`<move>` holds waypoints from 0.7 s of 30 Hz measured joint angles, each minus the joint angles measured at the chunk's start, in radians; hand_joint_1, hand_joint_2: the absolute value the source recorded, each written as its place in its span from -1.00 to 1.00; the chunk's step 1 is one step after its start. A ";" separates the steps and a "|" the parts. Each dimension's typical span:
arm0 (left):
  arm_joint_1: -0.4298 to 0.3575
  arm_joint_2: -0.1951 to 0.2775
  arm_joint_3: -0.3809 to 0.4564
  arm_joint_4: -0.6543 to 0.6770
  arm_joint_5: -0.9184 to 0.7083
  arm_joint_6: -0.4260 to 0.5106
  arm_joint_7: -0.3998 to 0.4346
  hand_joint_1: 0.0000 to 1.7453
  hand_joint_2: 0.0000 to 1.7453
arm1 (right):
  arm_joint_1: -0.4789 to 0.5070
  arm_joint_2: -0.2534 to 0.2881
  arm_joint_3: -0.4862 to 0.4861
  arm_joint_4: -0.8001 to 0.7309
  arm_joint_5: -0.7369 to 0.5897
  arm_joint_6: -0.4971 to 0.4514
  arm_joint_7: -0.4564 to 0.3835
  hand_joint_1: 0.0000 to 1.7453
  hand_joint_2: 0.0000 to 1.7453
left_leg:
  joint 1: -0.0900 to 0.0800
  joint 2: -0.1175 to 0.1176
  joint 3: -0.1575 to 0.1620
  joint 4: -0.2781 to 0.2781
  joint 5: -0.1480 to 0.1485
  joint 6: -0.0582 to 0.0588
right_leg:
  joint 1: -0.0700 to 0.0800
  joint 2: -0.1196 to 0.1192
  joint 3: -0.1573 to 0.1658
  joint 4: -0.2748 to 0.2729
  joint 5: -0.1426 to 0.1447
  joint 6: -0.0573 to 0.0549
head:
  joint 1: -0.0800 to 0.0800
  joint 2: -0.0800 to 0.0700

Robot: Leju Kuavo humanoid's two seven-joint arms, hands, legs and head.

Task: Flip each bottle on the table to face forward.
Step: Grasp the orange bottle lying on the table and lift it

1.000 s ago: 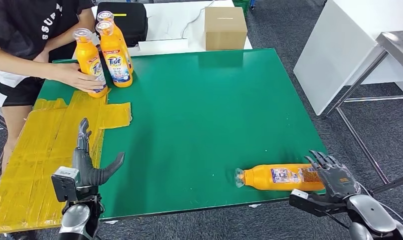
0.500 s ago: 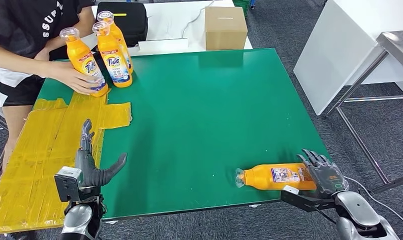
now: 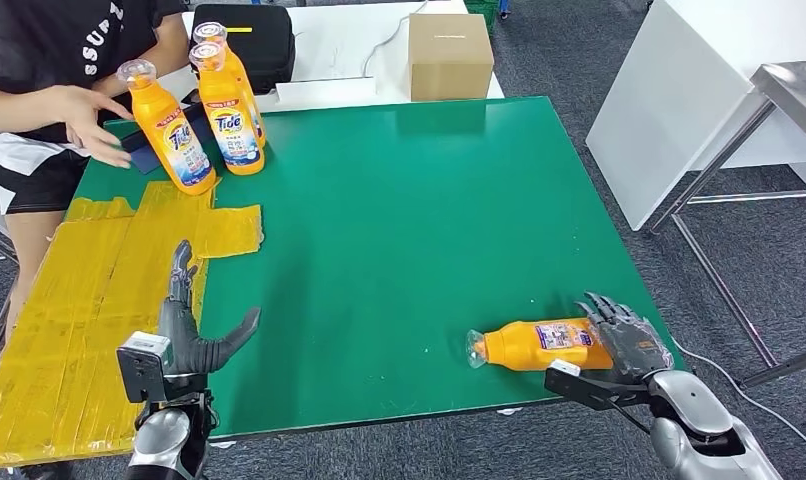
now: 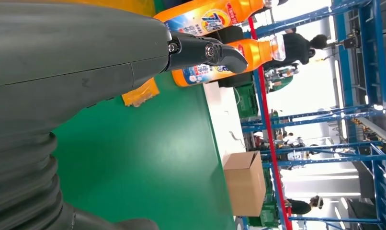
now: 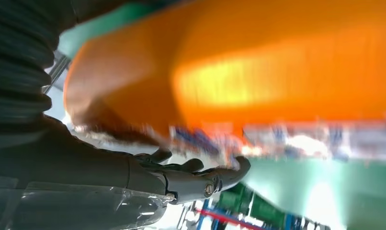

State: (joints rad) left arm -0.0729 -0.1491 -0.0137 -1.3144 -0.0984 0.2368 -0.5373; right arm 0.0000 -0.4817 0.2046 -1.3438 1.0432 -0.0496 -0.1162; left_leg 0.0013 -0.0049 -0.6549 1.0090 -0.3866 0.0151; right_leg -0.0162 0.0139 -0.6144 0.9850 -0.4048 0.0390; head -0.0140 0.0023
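An orange Tide bottle (image 3: 534, 346) lies on its side near the front right edge of the green table (image 3: 399, 220), cap pointing left. My right hand (image 3: 627, 340) is starting to close its fingers on the bottle's base end; the right wrist view has the blurred orange bottle (image 5: 258, 67) tight against the fingers (image 5: 200, 179). At the far left corner stand two upright bottles (image 3: 226, 110), with a third bottle (image 3: 169, 130) tilted beside them. My left hand (image 3: 191, 330) hovers open at the front left, fingers spread. From the left wrist, the fingers (image 4: 200, 48) point toward those bottles (image 4: 224, 62).
A person stands at the far left, one hand (image 3: 84, 115) just off the tilted bottle. Yellow tape (image 3: 89, 290) covers the table's left part. A cardboard box (image 3: 450, 55) and a black case (image 3: 264, 35) lie behind the table. A white table (image 3: 679, 100) stands to the right.
My right hand slid left onto the lying bottle's base, and the bottle swung slightly. The person let go of the far-left bottle, which now leans. My left hand crept right a little.
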 joint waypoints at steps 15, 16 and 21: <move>-0.001 -0.001 -0.015 0.008 0.009 -0.019 0.002 -1.00 1.00 | -0.042 -0.011 0.047 0.043 -0.029 0.005 -0.010 0.93 1.00 | 0.000 0.000 0.001 0.000 0.000 0.000 | 0.000 0.000 0.001 0.000 0.000 0.000 | 0.000 0.000; -0.001 -0.001 -0.016 0.008 0.009 -0.020 0.002 -1.00 1.00 | -0.044 -0.010 0.047 0.044 -0.029 0.004 -0.010 0.95 1.00 | 0.000 0.000 0.001 0.000 0.000 0.000 | 0.000 0.000 0.001 0.000 0.000 0.000 | 0.000 0.000; 0.000 0.000 -0.020 0.005 0.026 -0.045 0.016 -1.00 1.00 | -0.049 0.013 0.044 0.054 -0.043 -0.111 -0.056 1.00 1.00 | 0.000 0.000 0.000 0.000 0.000 0.000 | 0.001 0.000 0.001 0.000 0.000 0.000 | 0.000 0.000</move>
State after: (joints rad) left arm -0.0733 -0.1494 -0.0337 -1.3092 -0.0724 0.1916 -0.5211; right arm -0.0493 -0.4686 0.2481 -1.2894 0.9999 -0.1605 -0.1722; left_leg 0.0015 -0.0053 -0.6546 1.0090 -0.3864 0.0152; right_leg -0.0156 0.0138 -0.6133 0.9852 -0.4047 0.0390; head -0.0138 0.0023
